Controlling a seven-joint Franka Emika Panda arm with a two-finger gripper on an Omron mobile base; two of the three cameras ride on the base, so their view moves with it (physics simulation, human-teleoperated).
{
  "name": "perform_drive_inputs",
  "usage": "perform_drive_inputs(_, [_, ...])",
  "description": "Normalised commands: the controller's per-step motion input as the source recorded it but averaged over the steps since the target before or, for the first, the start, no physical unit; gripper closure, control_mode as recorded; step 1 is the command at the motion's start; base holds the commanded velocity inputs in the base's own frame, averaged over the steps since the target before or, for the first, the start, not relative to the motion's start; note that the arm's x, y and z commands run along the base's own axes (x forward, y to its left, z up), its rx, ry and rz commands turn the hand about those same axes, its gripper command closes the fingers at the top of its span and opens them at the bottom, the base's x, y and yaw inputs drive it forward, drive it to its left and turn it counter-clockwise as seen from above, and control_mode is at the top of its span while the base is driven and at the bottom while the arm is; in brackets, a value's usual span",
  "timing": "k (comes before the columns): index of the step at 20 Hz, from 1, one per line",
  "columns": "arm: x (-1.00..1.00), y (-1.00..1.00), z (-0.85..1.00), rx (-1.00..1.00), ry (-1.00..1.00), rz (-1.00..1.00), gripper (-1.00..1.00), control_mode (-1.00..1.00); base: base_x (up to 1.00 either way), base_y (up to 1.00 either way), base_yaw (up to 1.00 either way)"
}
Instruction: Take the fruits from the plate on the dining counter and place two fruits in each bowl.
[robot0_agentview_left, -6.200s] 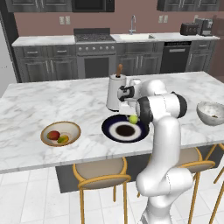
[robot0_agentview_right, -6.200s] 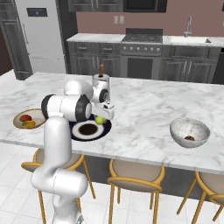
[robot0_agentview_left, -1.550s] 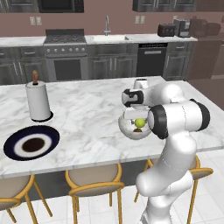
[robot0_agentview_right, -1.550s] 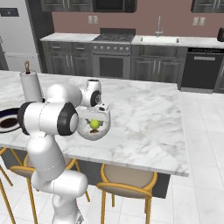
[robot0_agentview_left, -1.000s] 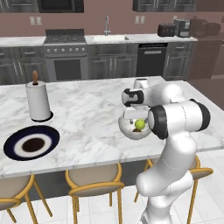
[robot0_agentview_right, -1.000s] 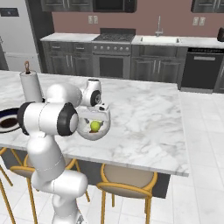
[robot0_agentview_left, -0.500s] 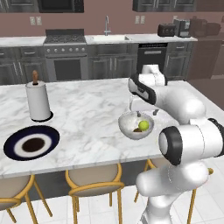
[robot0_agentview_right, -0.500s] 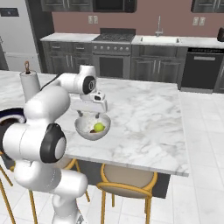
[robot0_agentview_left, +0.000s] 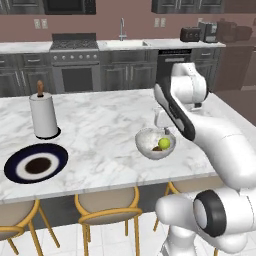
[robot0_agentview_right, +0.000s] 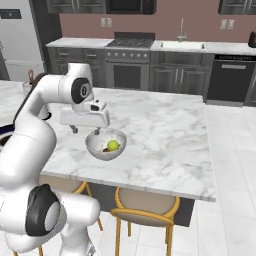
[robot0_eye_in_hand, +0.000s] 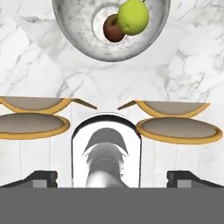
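Left base view: the grey-white bowl (robot0_agentview_left: 155, 144) sits on the dining counter (robot0_agentview_left: 100, 125) close to its near edge, at about 3 o'clock from the plate (robot0_agentview_left: 35, 163), which lies well apart near the same edge. Open marble runs between them, and more stretches behind the bowl toward the far edge at 12 o'clock. A paper towel roll (robot0_agentview_left: 43, 116) stands just beyond the plate at its 12 o'clock. The plate carries no fruit.

Inside the bowl lie a yellow-green fruit (robot0_eye_in_hand: 132, 17) and a brownish fruit (robot0_eye_in_hand: 113, 29), touching each other; in the hand view the brown one is at 8 o'clock of the green.

The gripper (robot0_agentview_right: 86, 132) hangs just above the bowl's rim on the side away from the counter's near edge, its jaws spread wide and holding nothing. In the hand view its fingertips (robot0_eye_in_hand: 41, 177) stand far apart at the bottom.

Under the near edge of the counter stand stools (robot0_agentview_left: 106, 207) with tan seats and yellow frames. In the right base view bare marble extends from the bowl toward 3 o'clock up to the counter's end, with white tiled floor (robot0_agentview_right: 230, 150) beyond. Dark grey cabinets (robot0_agentview_right: 175, 75), a stove (robot0_agentview_left: 74, 50) and a sink (robot0_agentview_right: 182, 45) line the back wall.
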Motion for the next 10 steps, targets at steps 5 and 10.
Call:
perform_drive_inputs(5, [-1.00,-0.18,0.48,0.00,-0.15,0.00,-1.00,-1.00,0.00,0.00,0.00])
perform_drive_inputs(10, [-1.00,-0.13,0.07,0.03,-0.41,0.00,-1.00,-1.00,0.00,0.00,0.00])
